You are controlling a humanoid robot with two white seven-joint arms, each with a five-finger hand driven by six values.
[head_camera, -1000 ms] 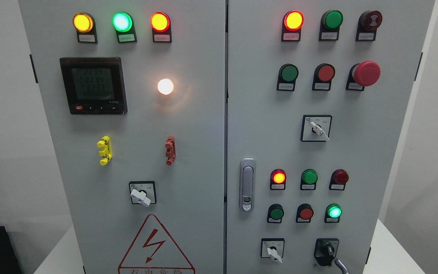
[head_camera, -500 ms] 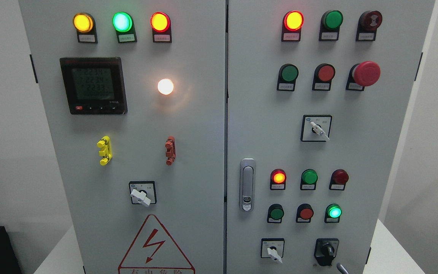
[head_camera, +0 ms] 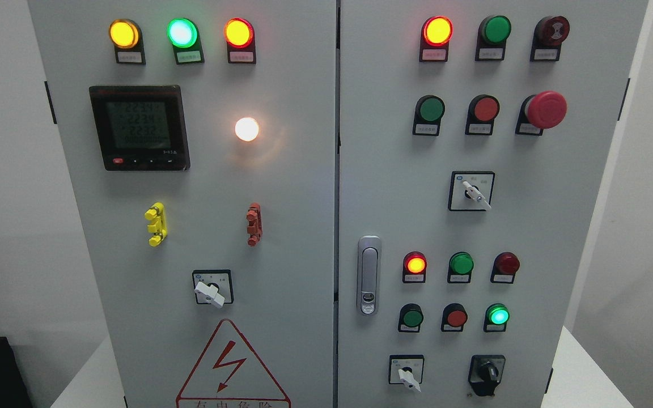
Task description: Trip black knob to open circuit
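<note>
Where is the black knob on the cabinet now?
In the head view, the black knob sits at the right door's bottom right, beside a white-handled selector switch.

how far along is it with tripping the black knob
Done: cannot tell from the panel; the black knob at the lower right door sits with its handle near upright. In hand: nothing, no hand in view, none touching it. Left: nearby green lamp is lit, so confirming the trip remains.
</note>
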